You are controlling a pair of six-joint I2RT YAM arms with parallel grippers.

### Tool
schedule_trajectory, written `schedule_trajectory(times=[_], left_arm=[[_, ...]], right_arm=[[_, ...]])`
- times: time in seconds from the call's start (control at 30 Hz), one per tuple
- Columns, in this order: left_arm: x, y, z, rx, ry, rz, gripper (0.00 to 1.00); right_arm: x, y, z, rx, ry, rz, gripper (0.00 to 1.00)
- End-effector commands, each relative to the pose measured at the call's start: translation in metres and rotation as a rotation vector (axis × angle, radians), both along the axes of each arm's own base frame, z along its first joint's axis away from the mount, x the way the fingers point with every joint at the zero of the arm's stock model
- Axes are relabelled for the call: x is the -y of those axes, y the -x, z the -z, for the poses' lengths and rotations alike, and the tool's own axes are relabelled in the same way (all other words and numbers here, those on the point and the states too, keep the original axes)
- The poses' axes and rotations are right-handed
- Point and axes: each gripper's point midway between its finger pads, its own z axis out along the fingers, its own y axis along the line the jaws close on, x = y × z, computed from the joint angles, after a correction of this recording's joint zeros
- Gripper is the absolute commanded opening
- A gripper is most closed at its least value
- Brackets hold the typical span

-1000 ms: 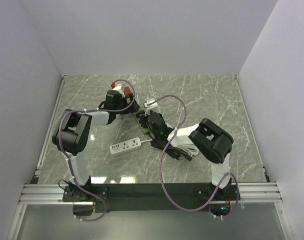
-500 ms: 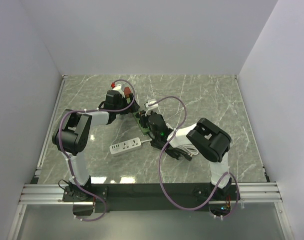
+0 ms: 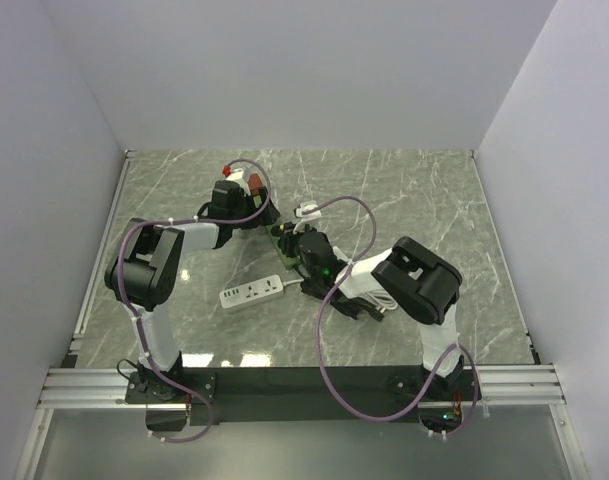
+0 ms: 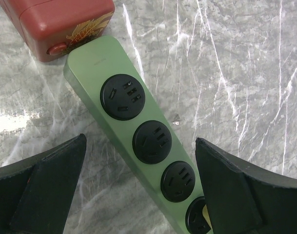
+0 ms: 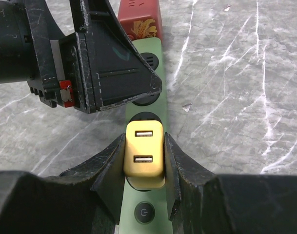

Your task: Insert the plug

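Observation:
In the right wrist view my right gripper (image 5: 144, 146) is shut on a yellow two-port USB plug (image 5: 144, 155). It holds the plug upright on a black socket of the green power strip (image 5: 144, 197), just above the strip's power button (image 5: 144, 213). I cannot tell how deep the plug sits. My left gripper (image 4: 140, 141) is open and straddles the same green strip (image 4: 114, 78) over its other round sockets. A corner of the yellow plug (image 4: 205, 214) shows by its right finger. In the top view both grippers meet at the strip (image 3: 281, 236) at mid-table.
A red box (image 4: 55, 24) lies against the green strip's far end. A white power strip (image 3: 252, 292) lies on the marble table (image 3: 424, 200) in front of the green one. White and black cables (image 3: 369, 303) are bundled under the right arm. White walls enclose the table.
The right elbow has shifted slightly toward the left; its purple cable loop moved a little. The left arm has not moved.

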Motion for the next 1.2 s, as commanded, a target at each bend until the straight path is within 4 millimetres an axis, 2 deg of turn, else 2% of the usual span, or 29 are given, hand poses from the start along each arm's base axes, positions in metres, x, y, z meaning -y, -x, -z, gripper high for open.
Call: schedule_trajectory(times=[0.0,0.17,0.33,0.67,0.87,0.97,1.1,1.17], left_arm=[[0.003,-0.008,-0.011,0.036,0.001,0.015,0.99],[0.002,-0.008,-0.011,0.036,-0.001,0.017,0.99],[0.003,-0.009,-0.009,0.03,0.0,0.019,1.0],[0.001,-0.011,0.018,-0.037,-0.033,-0.011,0.96],[-0.005,-0.011,0.028,-0.062,-0.085,-0.034,0.87],[-0.003,-0.011,0.032,-0.07,-0.113,-0.026,0.79],[-0.002,-0.009,0.039,-0.086,-0.155,-0.027,0.58],[-0.002,-0.01,0.04,-0.087,-0.162,-0.031,0.54]], right_arm=[[0.027,0.151,0.179,-0.586,0.372,-0.274,0.0],[0.022,0.158,0.182,-0.593,0.395,-0.296,0.0],[0.031,0.174,0.189,-0.629,0.411,-0.289,0.0],[0.034,0.192,0.2,-0.673,0.432,-0.303,0.0],[0.033,0.195,0.205,-0.692,0.43,-0.306,0.0],[0.032,0.197,0.208,-0.701,0.433,-0.311,0.0],[0.032,0.197,0.209,-0.701,0.438,-0.306,0.0],[0.032,0.196,0.209,-0.702,0.442,-0.306,0.0]])
